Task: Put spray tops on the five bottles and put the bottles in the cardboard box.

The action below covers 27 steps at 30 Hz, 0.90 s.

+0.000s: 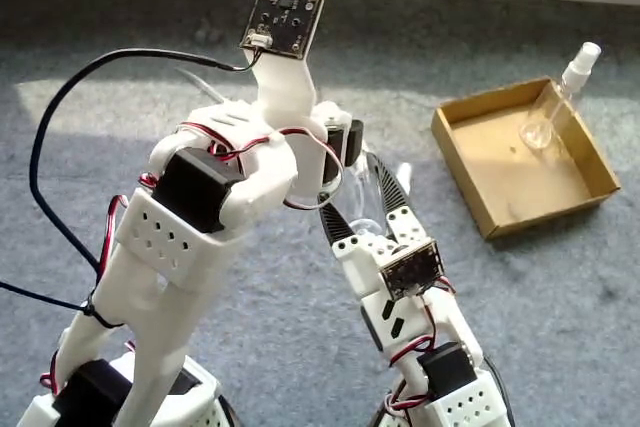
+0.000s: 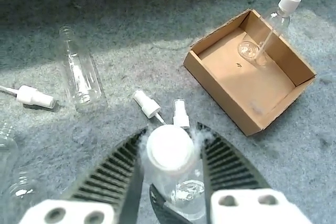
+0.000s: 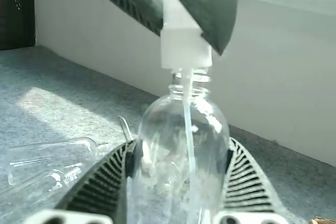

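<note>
My right gripper is shut on a clear bottle, holding it upright above the carpet. Directly over its neck, my left gripper is shut on a white spray top; the top's tube hangs down inside the bottle, and its collar sits just above the neck. In the high view the two arms meet mid-table around that bottle. The cardboard box lies to the right, with one capped bottle leaning over its far rim.
On the carpet beyond the grippers lie an empty bottle, a loose spray top and two more spray tops. More clear bottles lie at the side. A white wall runs along the back.
</note>
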{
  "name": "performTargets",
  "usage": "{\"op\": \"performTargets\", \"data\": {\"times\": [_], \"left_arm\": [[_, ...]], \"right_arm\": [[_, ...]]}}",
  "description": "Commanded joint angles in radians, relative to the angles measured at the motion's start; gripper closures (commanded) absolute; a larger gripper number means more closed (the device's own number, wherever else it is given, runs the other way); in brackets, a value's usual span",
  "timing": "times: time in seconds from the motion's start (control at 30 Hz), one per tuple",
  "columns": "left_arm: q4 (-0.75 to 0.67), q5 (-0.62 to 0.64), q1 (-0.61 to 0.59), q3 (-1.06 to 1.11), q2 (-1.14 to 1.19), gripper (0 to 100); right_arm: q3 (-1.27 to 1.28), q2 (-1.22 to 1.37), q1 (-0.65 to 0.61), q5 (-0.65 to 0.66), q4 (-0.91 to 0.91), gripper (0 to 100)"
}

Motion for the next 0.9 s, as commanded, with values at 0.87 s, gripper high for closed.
{"op": "performTargets", "data": {"times": [0.87], "left_arm": [[0.066,0.000,0.002,0.065,-0.058,73]], "right_arm": [[0.033,-0.022,0.013,-0.003,-0.035,88.9]]}}
